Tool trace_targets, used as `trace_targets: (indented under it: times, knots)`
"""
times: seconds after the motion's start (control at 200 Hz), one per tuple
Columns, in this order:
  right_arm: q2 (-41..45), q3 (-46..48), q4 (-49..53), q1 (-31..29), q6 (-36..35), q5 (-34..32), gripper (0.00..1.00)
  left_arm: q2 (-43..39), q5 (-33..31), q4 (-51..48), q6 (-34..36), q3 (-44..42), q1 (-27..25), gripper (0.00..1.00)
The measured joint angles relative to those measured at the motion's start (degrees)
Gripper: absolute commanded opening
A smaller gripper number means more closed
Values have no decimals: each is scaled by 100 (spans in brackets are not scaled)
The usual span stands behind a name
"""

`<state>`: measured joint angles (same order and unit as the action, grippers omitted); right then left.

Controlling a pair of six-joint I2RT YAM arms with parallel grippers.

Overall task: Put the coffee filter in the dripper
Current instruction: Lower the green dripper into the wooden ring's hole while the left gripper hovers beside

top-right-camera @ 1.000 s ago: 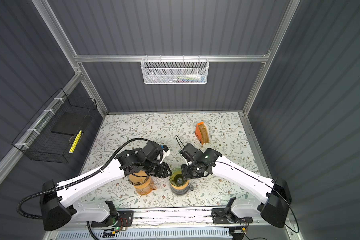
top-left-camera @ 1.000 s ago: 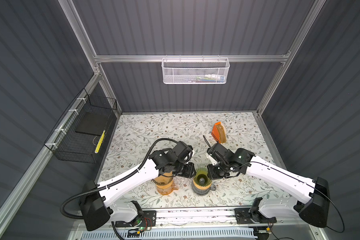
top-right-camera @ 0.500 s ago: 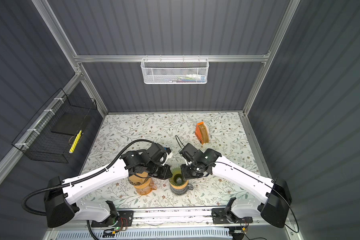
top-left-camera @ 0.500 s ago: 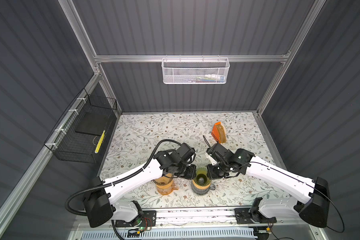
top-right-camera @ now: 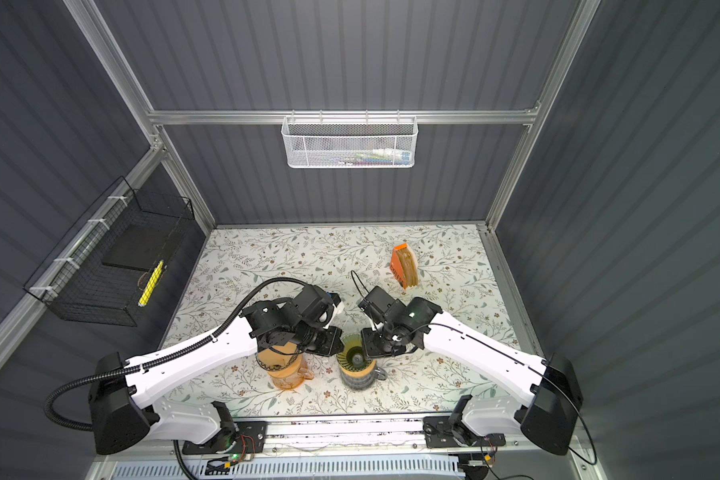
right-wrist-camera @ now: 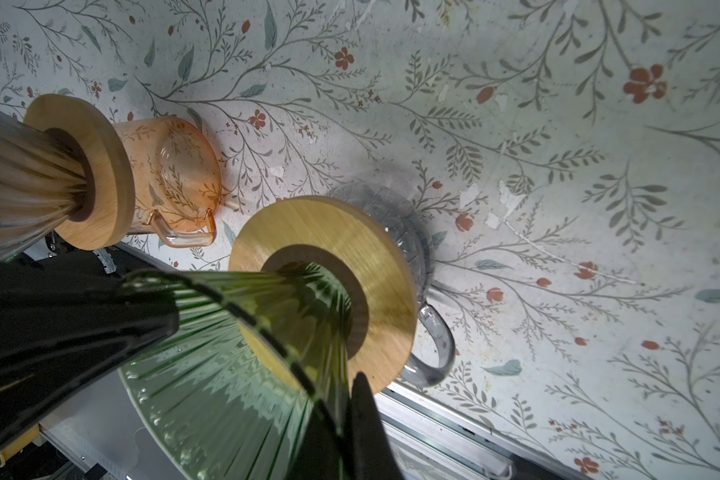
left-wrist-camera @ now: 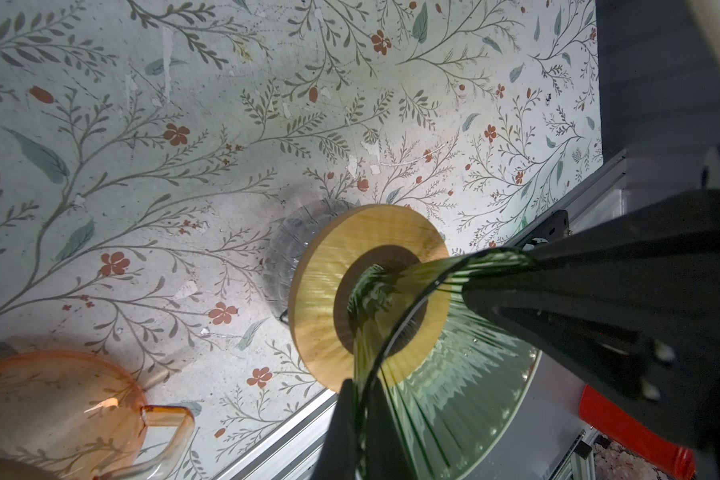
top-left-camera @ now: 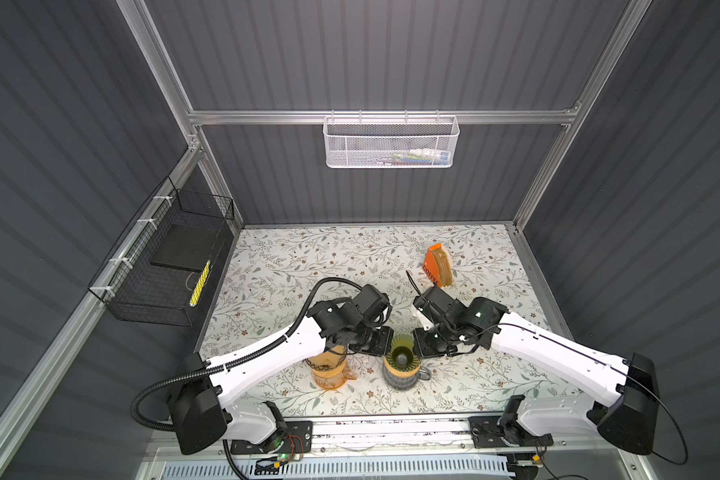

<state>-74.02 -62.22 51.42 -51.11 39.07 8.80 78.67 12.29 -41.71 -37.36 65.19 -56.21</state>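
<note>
Coffee filters (top-left-camera: 444,266): a brown stack standing in an orange holder (top-left-camera: 431,266) at the back right of the floral table (top-left-camera: 308,257), seen in both top views. They are well apart from the dripper (top-left-camera: 400,353), which is green ribbed glass and sits near the front edge on a grey glass mug (top-left-camera: 398,380). An orange glass pitcher (top-left-camera: 327,372) stands just beside the mug, partly under the left arm. The left gripper (top-left-camera: 385,343) meets the dripper's rim from one side and the right gripper (top-left-camera: 418,347) from the opposite side. Jaw state is not readable at this range.

Left wrist view: the left gripper (left-wrist-camera: 404,332) has its jaws drawn together on the dripper (left-wrist-camera: 454,395), with the rim wall running between the two fingers (left-wrist-camera: 599,311). A wooden collar (left-wrist-camera: 329,291) under the cone rests on the grey glass mug (left-wrist-camera: 287,249). The orange glass pitcher (left-wrist-camera: 59,407) is nearby, apart from the mug.

Right wrist view: the right gripper (right-wrist-camera: 267,351) is likewise closed on the rim wall of the dripper (right-wrist-camera: 225,395). The wooden collar (right-wrist-camera: 350,249) sits level on the grey glass mug (right-wrist-camera: 437,332). A second dripper (right-wrist-camera: 17,174), of clear glass with its own wooden ring, sits on the orange glass pitcher (right-wrist-camera: 171,174).

No filter stack is within either wrist frame.
</note>
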Motion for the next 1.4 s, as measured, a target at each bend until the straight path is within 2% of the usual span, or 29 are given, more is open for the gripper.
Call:
trace_targets:
  times: [1.401]
  knots:
    - [225,608,-702,83,297,59,0,-79,-103,693,-284,-457,0,0]
